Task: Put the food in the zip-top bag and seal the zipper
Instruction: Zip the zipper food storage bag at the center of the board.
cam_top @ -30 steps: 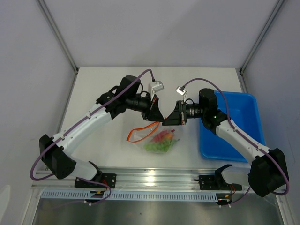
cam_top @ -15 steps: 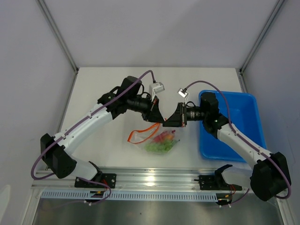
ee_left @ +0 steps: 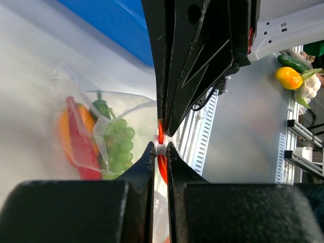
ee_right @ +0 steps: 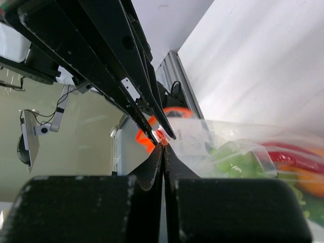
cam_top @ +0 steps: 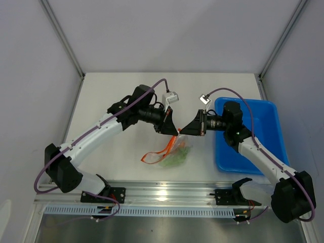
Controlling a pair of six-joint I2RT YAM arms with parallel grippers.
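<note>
Left gripper (ee_left: pixel 161 148): fingers pressed almost together, only a sliver between the tips, and the orange-red zipper (ee_left: pixel 162 171) is clamped in that sliver.
Right gripper (ee_right: pixel 163 145): fingers closed flat against each other, nipping the same strip at its tip.
The two grippers: they meet nose to nose, the tips just beside each other on the strip, the left one coming from the table's left side and the right one from the right.
Zipper beyond the grip: from the pinch point the strip trails down and toward the left edge of the table, ending in a loose curl; that stretch looks unpressed, though the views are too coarse to be sure.
Zip-top bag (cam_top: pixel 178 154): hangs below the two grippers, crinkled, roughly midway between the left and right edges and nearer the near edge than the far one. Whether its bottom touches the table (cam_top: pixel 116 91) I cannot tell.
Food: all inside the bag, bunched at its lower end.
Contents seen: grapes (ee_left: pixel 119 144), red pepper piece (ee_left: pixel 81 149) alongside them, wide, rounded orange piece (ee_left: pixel 62 132) behind the red one, green pepper piece (ee_left: pixel 101 108) above the grapes.
Blue tray (cam_top: pixel 253 121): along the right edge of the table, apart from the bag; the right arm reaches across its left rim.
</note>
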